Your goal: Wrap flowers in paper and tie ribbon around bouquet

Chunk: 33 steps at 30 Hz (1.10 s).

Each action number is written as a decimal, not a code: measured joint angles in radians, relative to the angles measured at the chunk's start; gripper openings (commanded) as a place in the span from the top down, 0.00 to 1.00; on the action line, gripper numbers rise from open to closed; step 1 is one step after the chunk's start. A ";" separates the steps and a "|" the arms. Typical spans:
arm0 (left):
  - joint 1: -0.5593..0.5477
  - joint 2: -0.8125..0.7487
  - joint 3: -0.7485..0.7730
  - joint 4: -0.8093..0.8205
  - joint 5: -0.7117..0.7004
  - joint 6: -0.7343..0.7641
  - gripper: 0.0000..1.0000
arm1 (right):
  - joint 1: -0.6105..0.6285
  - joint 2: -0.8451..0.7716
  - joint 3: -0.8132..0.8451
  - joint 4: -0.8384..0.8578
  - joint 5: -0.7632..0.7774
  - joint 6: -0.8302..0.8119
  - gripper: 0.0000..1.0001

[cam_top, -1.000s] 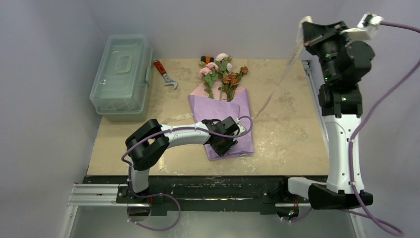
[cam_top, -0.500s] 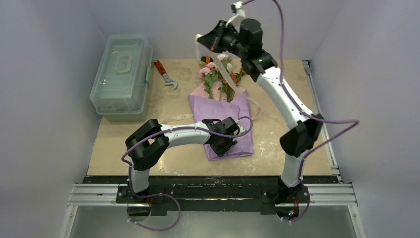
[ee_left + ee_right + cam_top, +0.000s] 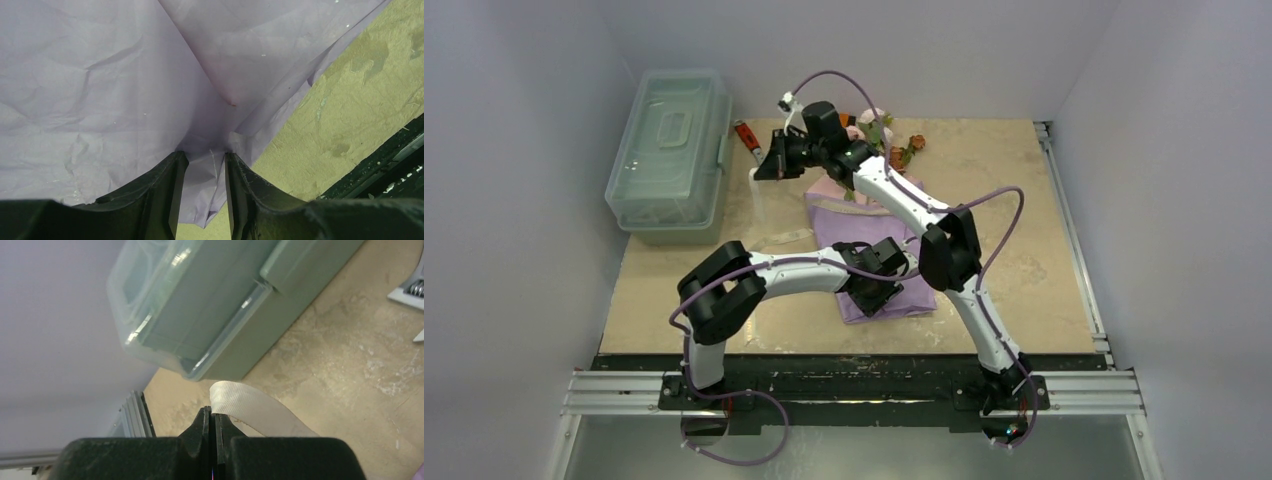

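Landmark: bouquet [image 3: 829, 225], lying mid-table on the tan table [image 3: 1034, 250], blooms at the far end. Far left of the bouquet: translucent grey-green storage box [image 3: 669, 150], lid on, against the left wall. Between box and bouquet, toward the back: red-handled wrench [image 3: 743, 132], partly hidden by the right arm. Right gripper [image 3: 766, 166] reaches across the bouquet's top end and hangs just left of its blooms, above the table near the box's corner. The wrist view shows its fingertips pressed tight together [image 3: 211, 415] on one end of the cream ribbon [image 3: 250, 407]. From that pinch the ribbon [image 3: 786, 238] drops to the table and trails toward the bouquet's left edge; I cannot tell whether it passes under the wrap. Left gripper [image 3: 874, 290] sits low on the bouquet's near end. Its jaws are narrow, closed on a fold of the lilac paper [image 3: 100, 75], whose creases run into the pinch [image 3: 205, 160]. The paper's bottom corner pokes out below the fingers. Flowers [image 3: 912, 143]: pink, white and orange-brown heads stick out of the bouquet's far end, partly covered by the right arm.
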 measured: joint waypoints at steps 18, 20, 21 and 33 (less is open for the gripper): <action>0.000 -0.029 -0.039 -0.002 -0.010 0.003 0.41 | 0.001 0.220 0.021 0.103 -0.013 0.104 0.43; 0.000 -0.038 -0.047 -0.015 -0.014 0.005 0.36 | 0.001 0.219 0.021 0.109 -0.015 0.102 0.38; 0.000 -0.044 -0.051 -0.025 -0.016 0.008 0.34 | 0.001 0.216 0.021 0.113 -0.015 0.099 0.36; 0.000 -0.177 -0.059 -0.176 -0.014 -0.013 0.19 | -0.014 0.034 -0.048 0.093 0.012 0.049 0.34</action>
